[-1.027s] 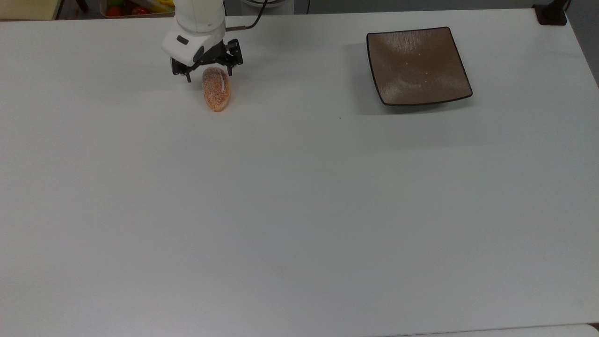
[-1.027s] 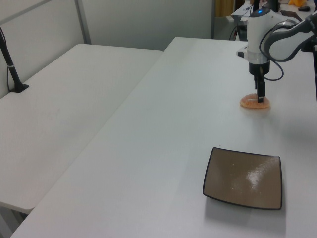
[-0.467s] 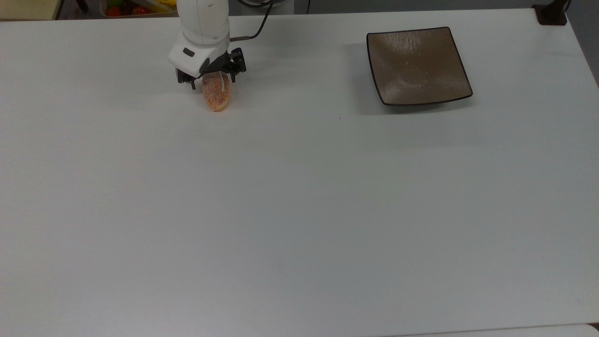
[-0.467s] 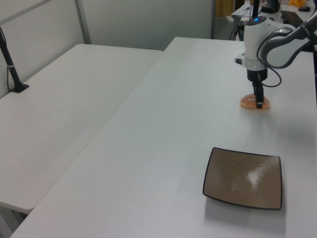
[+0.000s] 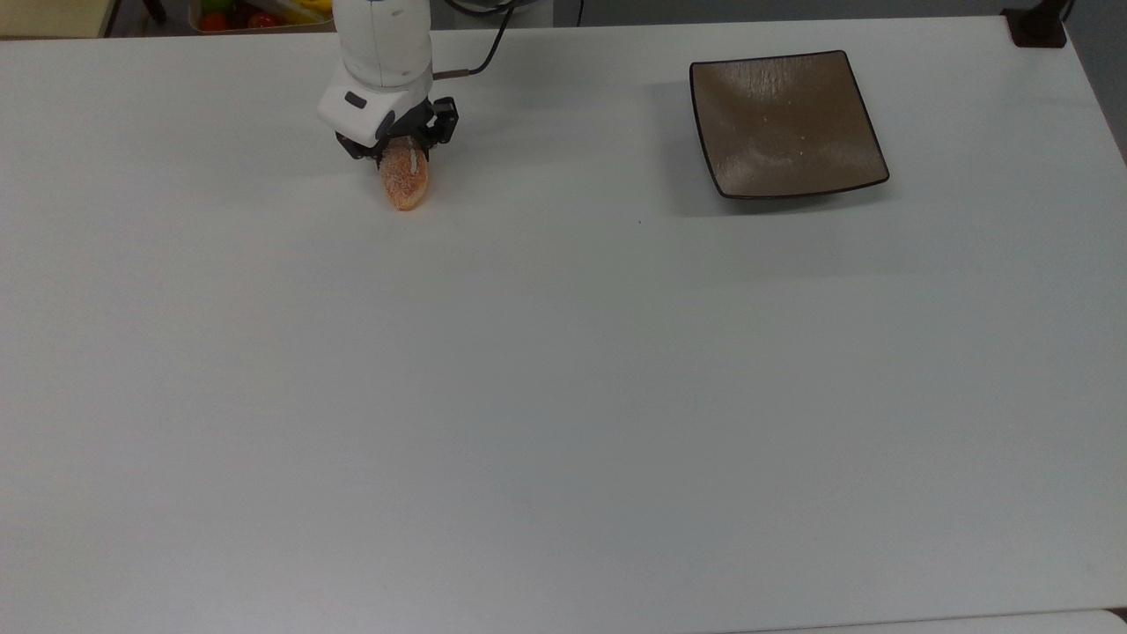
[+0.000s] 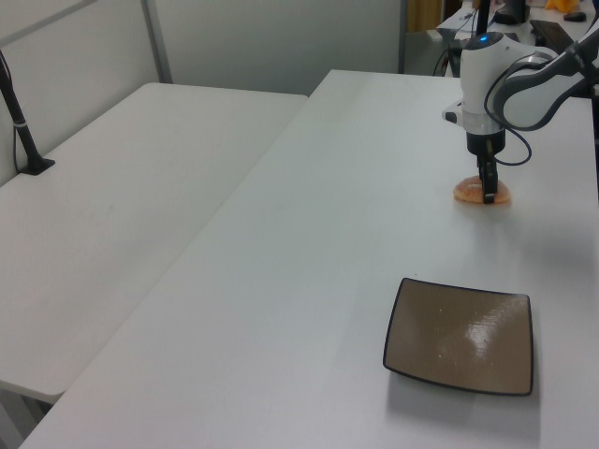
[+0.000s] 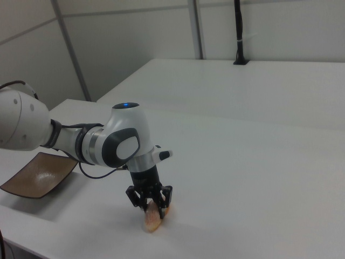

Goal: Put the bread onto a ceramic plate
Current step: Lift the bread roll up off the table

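White table [image 5: 563,396] spans the top view. Bread [image 5: 405,183] lies on it in the upper left of the frame, resting on the surface. Gripper [image 5: 398,157] is lowered over the roll's far end, fingers closing around its sides, as the right view [image 7: 152,208] confirms. Ceramic plate [image 5: 784,123] sits bare in the upper right, well apart from the bread.

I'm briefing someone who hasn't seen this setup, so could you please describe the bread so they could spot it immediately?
On the white table, find the robot's hand in the top view's upper left. The bread lies directly beneath it: a small oval orange-brown roll, far from the square brown plate.
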Controlling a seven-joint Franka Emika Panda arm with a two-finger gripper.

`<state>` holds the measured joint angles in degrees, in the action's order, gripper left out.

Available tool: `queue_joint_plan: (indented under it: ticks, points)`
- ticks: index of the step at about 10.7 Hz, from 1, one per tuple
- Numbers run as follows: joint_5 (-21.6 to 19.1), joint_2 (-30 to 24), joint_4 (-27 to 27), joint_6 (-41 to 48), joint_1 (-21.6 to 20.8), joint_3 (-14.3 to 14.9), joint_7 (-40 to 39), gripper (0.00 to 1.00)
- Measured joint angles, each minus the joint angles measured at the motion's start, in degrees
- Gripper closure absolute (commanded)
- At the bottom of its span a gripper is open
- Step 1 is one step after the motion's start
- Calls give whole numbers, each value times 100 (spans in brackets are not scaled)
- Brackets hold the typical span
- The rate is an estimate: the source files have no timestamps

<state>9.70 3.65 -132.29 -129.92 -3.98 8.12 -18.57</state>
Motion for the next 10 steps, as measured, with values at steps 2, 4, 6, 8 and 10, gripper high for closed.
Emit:
queue_joint_plan:
  ticks: [2, 4, 6, 8, 10]
  points:
    - [-10, -7, 13, 0, 7, 0, 1, 88]
    - [-146, -56, 46, 0, 15, 2, 7, 88]
    - [-265, -232, 327, 450, 15, 2, 7, 87]
    - [-505, -461, 853, 1189, 15, 2, 7, 86]
    - [-757, -581, 1553, 2069, 11, 2, 7, 86]
